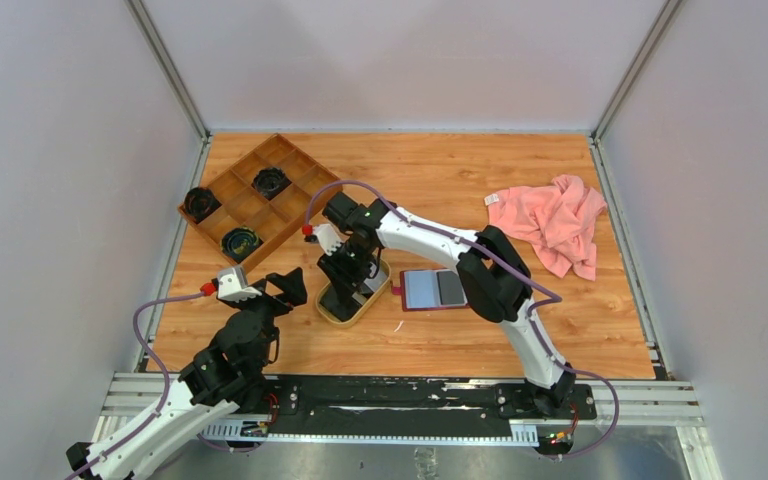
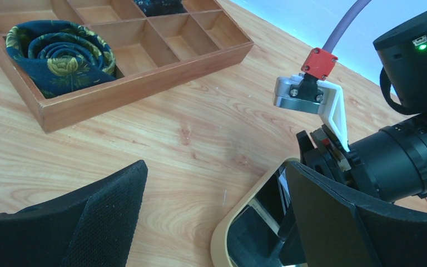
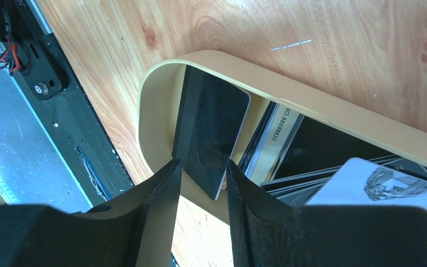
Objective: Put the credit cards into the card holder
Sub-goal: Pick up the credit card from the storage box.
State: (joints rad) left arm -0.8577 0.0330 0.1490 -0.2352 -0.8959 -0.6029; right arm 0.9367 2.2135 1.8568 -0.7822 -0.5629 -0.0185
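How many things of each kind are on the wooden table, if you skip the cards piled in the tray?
Rolled dark blue ties: 3
Compartmented wooden box: 1
Oval wooden tray: 1
Dark red card holder: 1
Pink cloth: 1
Total: 7

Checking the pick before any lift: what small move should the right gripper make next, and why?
Probably close onto the dark card. The right gripper straddles its lower edge while it leans against the tray rim, but a firm pinch isn't evident. Lifting now might drop it short of the open card holder.
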